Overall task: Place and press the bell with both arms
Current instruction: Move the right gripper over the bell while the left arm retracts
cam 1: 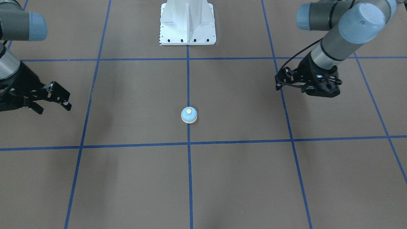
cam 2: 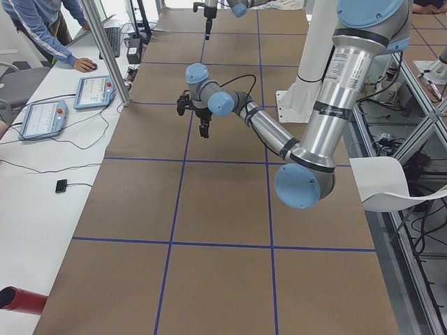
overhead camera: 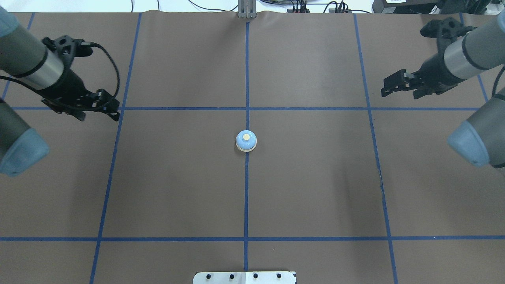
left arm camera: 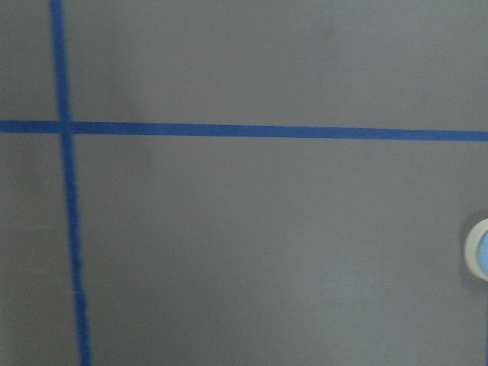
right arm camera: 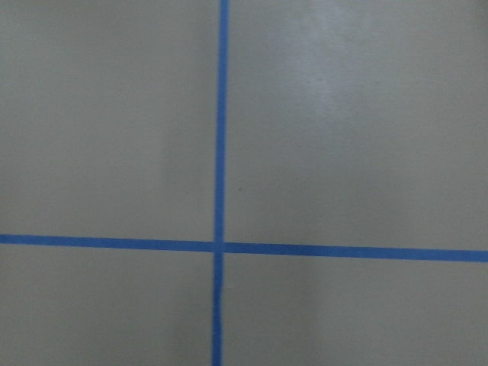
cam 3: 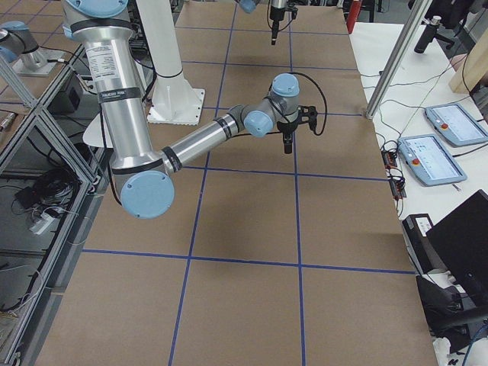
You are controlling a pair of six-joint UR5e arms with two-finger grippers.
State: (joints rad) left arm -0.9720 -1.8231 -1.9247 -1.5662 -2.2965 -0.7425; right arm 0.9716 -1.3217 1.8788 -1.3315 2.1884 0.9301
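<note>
The bell (cam 1: 189, 115), a small light-blue dome with a cream base and cream button, stands upright on the centre blue tape line; it also shows in the overhead view (overhead camera: 246, 141). Its edge shows at the right border of the left wrist view (left arm camera: 479, 250). My left gripper (overhead camera: 115, 110) hovers open and empty far to the bell's left, and shows on the right of the front-facing view (cam 1: 278, 82). My right gripper (overhead camera: 386, 87) hovers open and empty far to the bell's right, and shows on the left of the front-facing view (cam 1: 65, 99). Neither gripper touches the bell.
The brown table carries a grid of blue tape lines (overhead camera: 246, 197). The white bolted pedestal (cam 1: 187, 24) stands at the robot's side of the table. Control tablets (cam 2: 45, 117) and a person (cam 2: 42, 28) are beside the table's far edge.
</note>
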